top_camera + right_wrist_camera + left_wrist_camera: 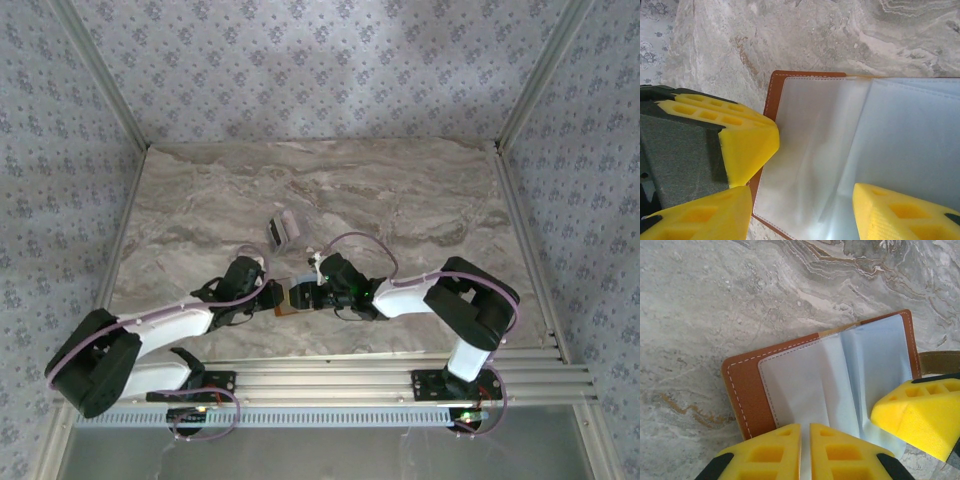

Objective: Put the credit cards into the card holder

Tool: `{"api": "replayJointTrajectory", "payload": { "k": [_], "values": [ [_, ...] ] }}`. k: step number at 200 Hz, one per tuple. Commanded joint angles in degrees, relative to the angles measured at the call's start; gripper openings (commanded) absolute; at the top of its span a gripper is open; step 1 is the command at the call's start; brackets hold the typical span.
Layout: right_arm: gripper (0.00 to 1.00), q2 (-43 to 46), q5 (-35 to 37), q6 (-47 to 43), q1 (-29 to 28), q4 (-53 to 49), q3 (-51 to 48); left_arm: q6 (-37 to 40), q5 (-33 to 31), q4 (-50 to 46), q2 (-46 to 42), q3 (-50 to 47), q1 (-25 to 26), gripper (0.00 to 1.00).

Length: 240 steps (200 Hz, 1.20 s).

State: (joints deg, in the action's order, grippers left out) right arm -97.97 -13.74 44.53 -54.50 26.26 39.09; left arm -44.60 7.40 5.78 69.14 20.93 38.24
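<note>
The card holder (747, 385) lies open on the marble, a brown leather cover with clear pale sleeves facing up. In the top view the card holder (290, 310) sits between both grippers. My left gripper (805, 427) is shut, its yellow tips together on the near edge of the sleeves. Only a thin sliver of sleeve shows in the slit. My right gripper (802, 192) stands open over the sleeves, one finger on each side of the middle page. Its finger (920, 415) reaches in from the right. The credit cards (281, 230) lie in a small pale stack farther back, apart from both grippers.
The wallet's strap tab (940, 361) sticks out to the right. The left gripper's finger (742, 137) touches the card holder's brown rim (774, 90). Marble tabletop (420, 200) stretches behind, with an aluminium rail (400, 365) along the near edge.
</note>
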Motion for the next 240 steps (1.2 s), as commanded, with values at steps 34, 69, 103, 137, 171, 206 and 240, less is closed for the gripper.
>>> {"api": "replayJointTrajectory", "payload": {
  "k": [34,69,103,137,171,206,240],
  "values": [
    [0.61,2.7,6.1,-2.7,0.3,-12.4,1.0,2.3,-2.0,0.4,2.4,-1.2,0.2,0.13],
    [0.64,3.6,9.9,-4.3,0.3,-18.4,3.2,3.1,-2.8,0.6,4.5,-1.0,0.4,0.13],
    [0.68,6.0,14.4,-6.0,0.0,-24.4,5.4,3.6,-3.9,-0.3,4.6,-1.1,0.9,0.13],
    [0.76,8.3,20.3,-8.0,-0.5,-31.0,9.0,4.1,-6.2,-1.8,4.4,-0.7,2.0,0.13],
    [0.79,6.9,23.8,-12.9,0.1,-38.2,17.1,4.2,-7.9,-2.5,4.2,-0.8,2.8,0.13],
    [0.69,0.7,20.5,-19.6,3.6,-41.9,28.7,4.3,-9.1,-2.6,4.4,-0.8,3.1,0.13],
    [0.60,-6.5,14.7,-23.2,8.9,-43.5,40.1,4.0,-9.2,-3.0,3.0,-1.4,3.3,0.13]
  ]
}}
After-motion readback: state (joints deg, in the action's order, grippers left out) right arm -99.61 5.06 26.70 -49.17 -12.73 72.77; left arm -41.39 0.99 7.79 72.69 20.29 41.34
